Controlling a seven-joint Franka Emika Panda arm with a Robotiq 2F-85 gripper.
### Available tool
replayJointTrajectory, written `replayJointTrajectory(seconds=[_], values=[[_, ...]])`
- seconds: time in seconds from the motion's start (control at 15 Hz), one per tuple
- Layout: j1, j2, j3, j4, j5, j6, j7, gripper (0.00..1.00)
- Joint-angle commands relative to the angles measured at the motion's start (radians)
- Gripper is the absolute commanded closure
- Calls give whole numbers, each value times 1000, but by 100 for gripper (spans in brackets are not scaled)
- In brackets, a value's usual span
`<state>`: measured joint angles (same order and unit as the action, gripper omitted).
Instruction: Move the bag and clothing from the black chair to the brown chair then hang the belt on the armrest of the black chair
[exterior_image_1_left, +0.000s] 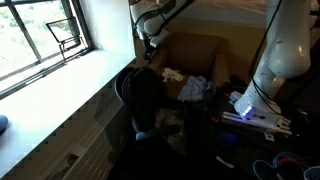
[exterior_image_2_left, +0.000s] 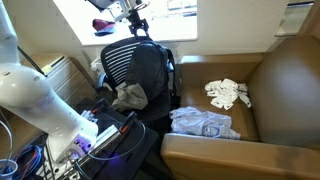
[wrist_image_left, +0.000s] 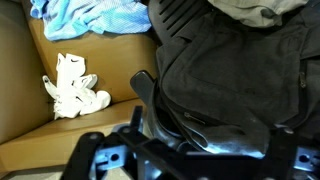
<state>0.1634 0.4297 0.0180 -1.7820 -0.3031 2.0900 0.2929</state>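
The black chair (exterior_image_2_left: 140, 60) (exterior_image_1_left: 140, 95) has a dark grey zippered fabric item (wrist_image_left: 235, 70) (exterior_image_2_left: 152, 72) draped over its ribbed backrest (wrist_image_left: 180, 15); whether this is the bag or a garment I cannot tell. A grey piece of clothing (exterior_image_2_left: 130, 97) (wrist_image_left: 250, 10) lies on its seat. The brown chair (exterior_image_2_left: 275, 80) (exterior_image_1_left: 195, 50) (wrist_image_left: 25, 90) holds light-blue clothing (exterior_image_2_left: 205, 122) (wrist_image_left: 95, 15) (exterior_image_1_left: 197, 88) and a white cloth (exterior_image_2_left: 228, 93) (wrist_image_left: 75, 90) (exterior_image_1_left: 172, 75). My gripper (exterior_image_2_left: 135, 25) (exterior_image_1_left: 150, 45) (wrist_image_left: 190, 160) hangs open just above the draped item, holding nothing. I cannot make out the belt.
The white robot arm (exterior_image_1_left: 285, 50) (exterior_image_2_left: 30, 95) rises from a base with glowing electronics (exterior_image_2_left: 100, 135). A window and sill (exterior_image_1_left: 60, 70) run along the wall beside the black chair. Cables (exterior_image_2_left: 25, 160) lie on the black table.
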Motion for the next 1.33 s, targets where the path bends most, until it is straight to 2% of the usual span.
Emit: replayJointTrajectory(seconds=[0.0,0.4,0.53,0.6,0.8,0.87,0.93,1.13,1.27], values=[[-37,16,20,-12,19,73,-208,0],[-75,169,58,89,46,205,-540,0],[-77,223,91,145,85,119,-630,0],[-56,165,52,72,55,176,-545,0],[-55,219,74,118,70,155,-589,0],[-102,206,128,100,117,158,-712,0],[-119,204,146,86,129,185,-775,0],[-163,221,183,77,146,222,-960,0],[-191,230,202,82,159,208,-1093,0]])
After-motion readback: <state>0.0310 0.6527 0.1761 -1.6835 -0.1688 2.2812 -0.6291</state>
